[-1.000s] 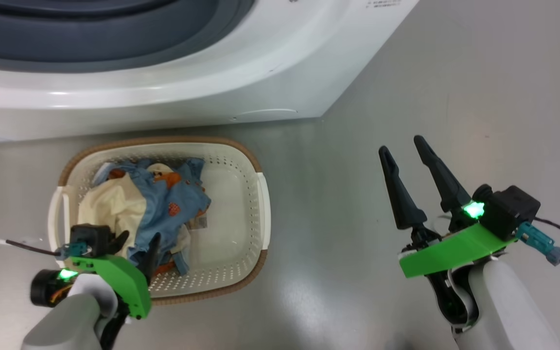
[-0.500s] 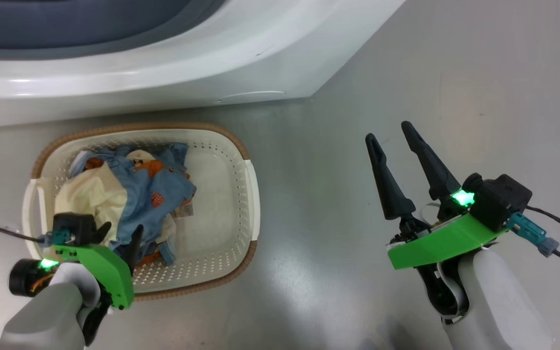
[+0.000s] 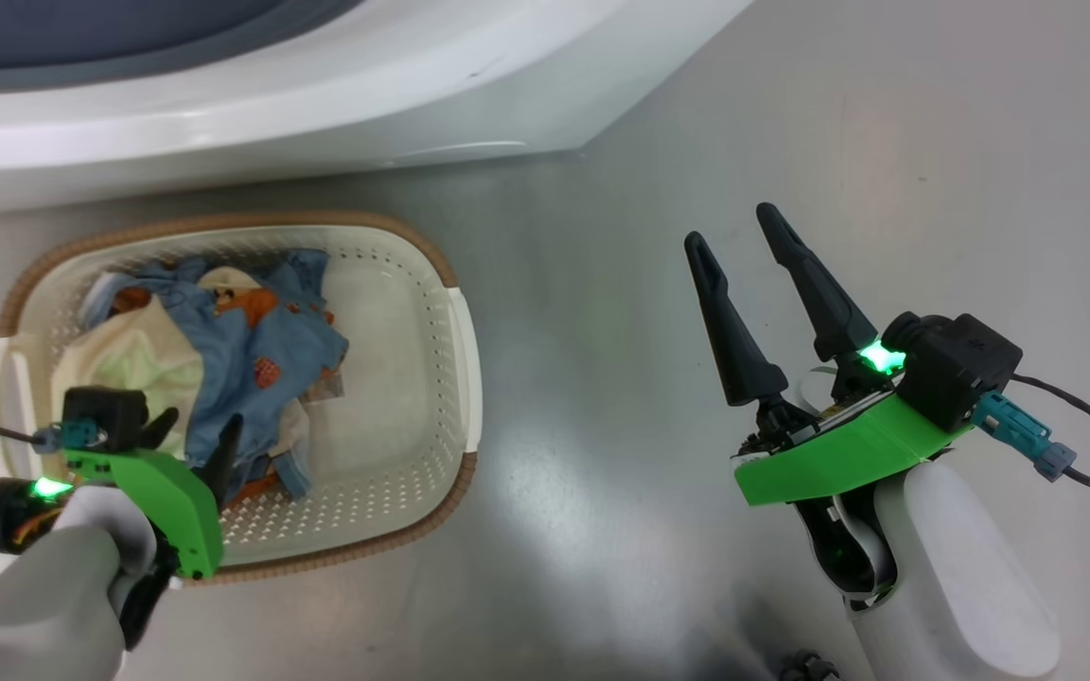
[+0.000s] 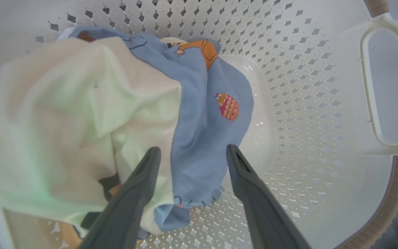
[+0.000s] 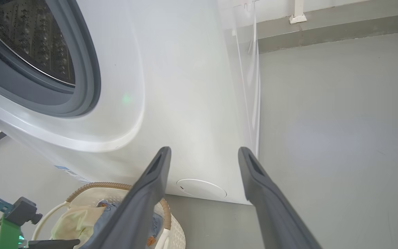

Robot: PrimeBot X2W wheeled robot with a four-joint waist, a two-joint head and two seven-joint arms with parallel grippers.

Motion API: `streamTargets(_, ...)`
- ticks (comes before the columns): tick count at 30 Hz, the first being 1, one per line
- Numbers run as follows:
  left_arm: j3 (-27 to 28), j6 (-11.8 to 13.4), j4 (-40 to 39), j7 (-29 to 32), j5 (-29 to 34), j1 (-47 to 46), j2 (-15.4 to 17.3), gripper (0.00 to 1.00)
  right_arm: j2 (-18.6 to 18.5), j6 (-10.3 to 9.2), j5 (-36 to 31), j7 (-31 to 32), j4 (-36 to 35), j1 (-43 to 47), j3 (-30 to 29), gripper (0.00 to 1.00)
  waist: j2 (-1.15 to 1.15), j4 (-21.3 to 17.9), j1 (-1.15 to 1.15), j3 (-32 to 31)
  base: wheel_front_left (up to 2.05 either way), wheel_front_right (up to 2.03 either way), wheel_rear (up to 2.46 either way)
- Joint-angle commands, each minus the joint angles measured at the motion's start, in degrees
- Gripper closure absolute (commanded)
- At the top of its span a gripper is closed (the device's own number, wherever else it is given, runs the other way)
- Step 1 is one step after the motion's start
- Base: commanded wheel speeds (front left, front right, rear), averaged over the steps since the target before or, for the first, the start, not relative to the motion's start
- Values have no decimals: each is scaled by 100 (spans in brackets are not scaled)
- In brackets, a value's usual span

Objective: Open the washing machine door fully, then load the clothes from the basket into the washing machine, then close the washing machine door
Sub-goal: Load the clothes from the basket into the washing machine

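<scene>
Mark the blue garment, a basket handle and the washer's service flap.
blue garment (image 4: 206, 131), left wrist view, its plain middle.
basket handle (image 3: 471, 369), head view, middle of the white bar.
service flap (image 5: 201, 188), right wrist view, its centre.

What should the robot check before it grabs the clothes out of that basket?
1. Left gripper open: ok, fingers spread wide.
2. Left gripper lined up on the clothes: ok, its fingers straddle the blue garment inside the basket.
3. Fingers touching cloth: cannot tell.
4. Washing machine opening uncovered: ok, the steel drum shows past the grey gasket.
5. Right gripper out of the way: ok, open over bare floor, apart from the basket.
</scene>
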Motion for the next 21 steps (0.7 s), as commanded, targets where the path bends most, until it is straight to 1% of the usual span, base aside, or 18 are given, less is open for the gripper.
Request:
streamTargets(1,44,-17,-7,-9,-42,-99,232,0,63,9,-28,-27,-139,91,138,0,0,-70,0,91,0,0,0)
streamTargets(21,-179,-17,-82,108,-196,-412,554,0,77,9,136,-27,-239,-61,303,0,0,-304,0,409,0,0,0)
